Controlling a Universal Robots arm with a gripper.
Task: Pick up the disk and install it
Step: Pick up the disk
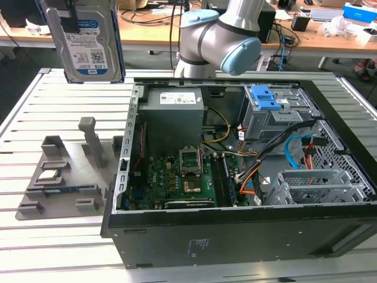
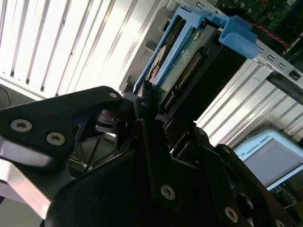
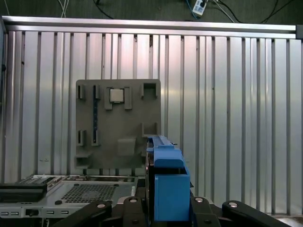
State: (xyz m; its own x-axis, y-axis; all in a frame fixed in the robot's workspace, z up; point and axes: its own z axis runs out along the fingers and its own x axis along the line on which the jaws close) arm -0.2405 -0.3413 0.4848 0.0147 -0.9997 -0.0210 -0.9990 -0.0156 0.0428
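Note:
The disk [image 1: 85, 44], a silver hard drive with a white-and-blue label in a blue bracket, hangs upright high at the exterior view's left, above the slatted table. My gripper [image 1: 68, 20] is shut on its top edge, at the frame's upper border. In the second wrist view the black fingers [image 2: 142, 106] clamp the end of the disk [image 2: 182, 61] by its connector. In the first wrist view the blue bracket of the disk [image 3: 168, 184] stands between the finger bases, over the grey fixture plate [image 3: 118, 156].
The grey fixture plate [image 1: 59, 177] with a small processor chip [image 1: 48, 174] lies below the disk. To its right the open computer case [image 1: 126, 177] shows a motherboard, cables, a grey drive cage with a blue latch [image 1: 265, 97] and a lower cage [image 1: 312, 186]. The arm's base [image 1: 218, 41] stands behind it.

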